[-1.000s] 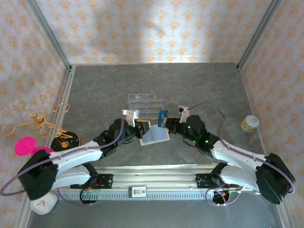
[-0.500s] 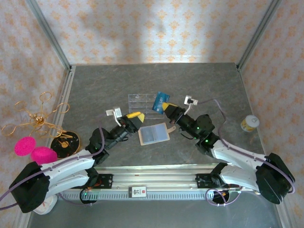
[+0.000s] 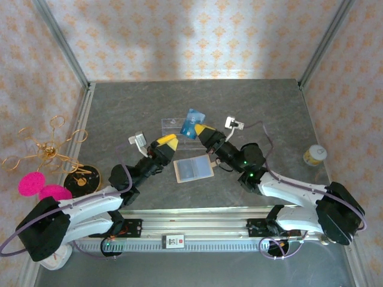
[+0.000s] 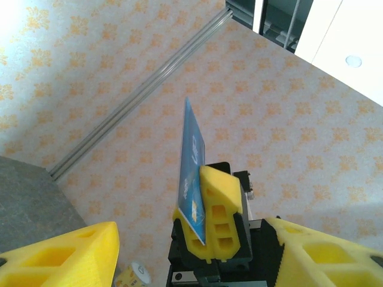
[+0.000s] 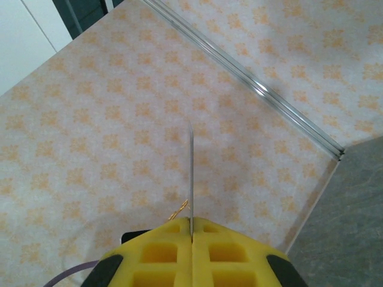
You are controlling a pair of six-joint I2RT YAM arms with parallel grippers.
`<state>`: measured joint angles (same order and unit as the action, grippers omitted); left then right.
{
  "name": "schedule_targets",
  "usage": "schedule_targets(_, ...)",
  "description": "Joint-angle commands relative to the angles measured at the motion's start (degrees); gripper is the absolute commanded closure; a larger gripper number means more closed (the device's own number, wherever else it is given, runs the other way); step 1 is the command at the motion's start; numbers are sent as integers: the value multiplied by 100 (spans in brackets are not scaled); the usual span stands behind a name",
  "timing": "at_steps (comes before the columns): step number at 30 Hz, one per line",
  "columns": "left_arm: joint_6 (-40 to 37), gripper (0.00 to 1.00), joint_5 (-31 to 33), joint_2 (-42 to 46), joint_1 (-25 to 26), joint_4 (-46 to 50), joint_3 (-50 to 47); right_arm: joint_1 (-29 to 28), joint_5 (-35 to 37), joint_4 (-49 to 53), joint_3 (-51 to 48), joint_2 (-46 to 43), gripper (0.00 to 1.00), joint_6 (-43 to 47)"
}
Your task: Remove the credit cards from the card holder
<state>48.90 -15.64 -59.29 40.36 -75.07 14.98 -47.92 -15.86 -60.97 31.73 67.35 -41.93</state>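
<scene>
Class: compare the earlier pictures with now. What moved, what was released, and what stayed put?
The left gripper opened and drew back from the card holder. The right gripper, shut on a credit card, carried it away toward the clear tray. The card holder and tray stayed put.

Hidden, cropped, or too small to read.
In the right wrist view the thin blue rectangular card (image 5: 191, 179) stands edge-on, its face unreadable and its lower end buried between yellow foam fingertips (image 5: 161, 254) that the bottom edge cuts off. From above, this card and the right gripper (image 3: 201, 128) cover part of the clear plastic compartment tray (image 3: 173, 127). What fills the cream folding wallet (image 3: 193, 169) is too small to tell.
</scene>
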Motion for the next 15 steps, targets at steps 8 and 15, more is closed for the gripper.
schedule_targets(8, 75, 53, -306, -189, -28, -548, 356, -160, -14, -416, 328, 355, 100, -51)
schedule_targets(15, -21, 72, -390, -266, -30, -553, 427, -209, -56, -400, 306, 462, 100, -65)
